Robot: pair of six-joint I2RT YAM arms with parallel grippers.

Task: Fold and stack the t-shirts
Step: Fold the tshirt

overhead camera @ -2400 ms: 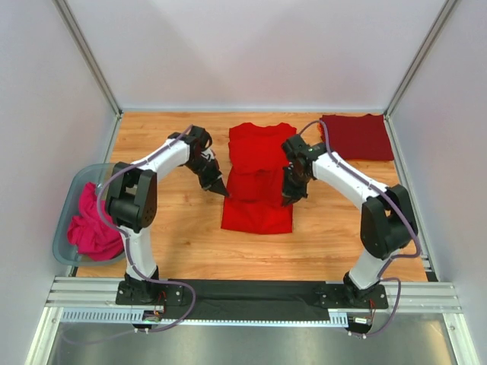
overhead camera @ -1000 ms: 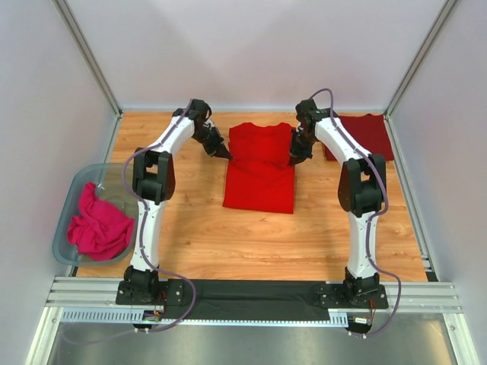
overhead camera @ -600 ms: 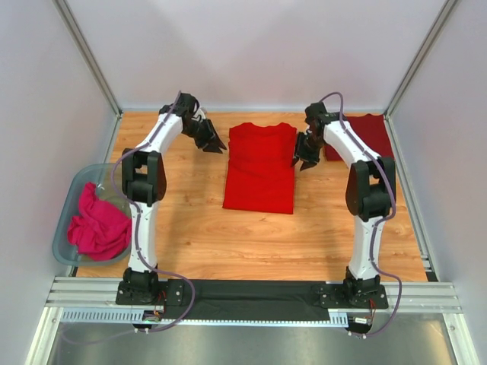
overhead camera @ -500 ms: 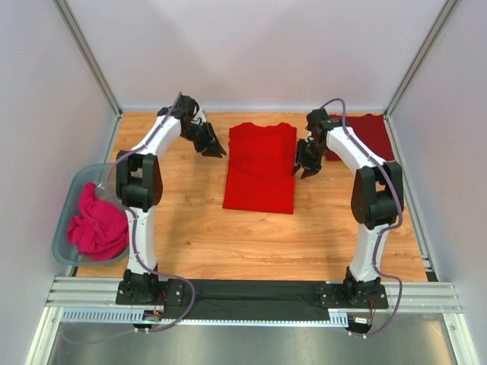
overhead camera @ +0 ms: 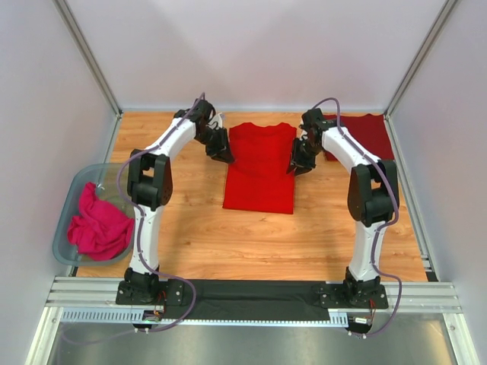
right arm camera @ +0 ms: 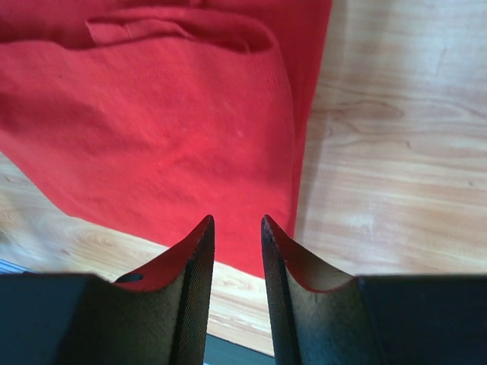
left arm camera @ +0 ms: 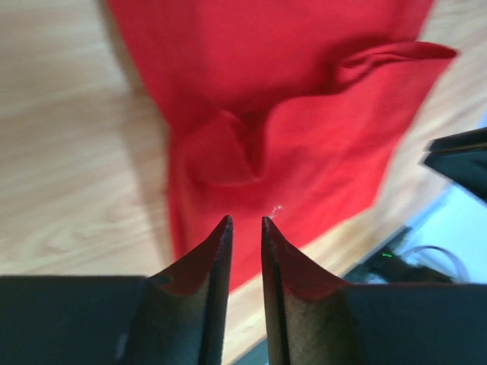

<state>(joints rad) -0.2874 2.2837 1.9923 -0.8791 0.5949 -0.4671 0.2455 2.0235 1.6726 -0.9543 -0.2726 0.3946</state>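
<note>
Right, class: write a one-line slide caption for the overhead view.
Left pincer and right pincer flank the bright red t-shirt; maroon t-shirt lies at the far right.

The overhead camera looked down from behind, arm bases (overhead camera: 144, 287) at six o'clock. Each wrist camera peered close past its fingers (left arm camera: 215, 262); all three views shared the bright red shirt (overhead camera: 260, 169) near twelve o'clock.
</note>
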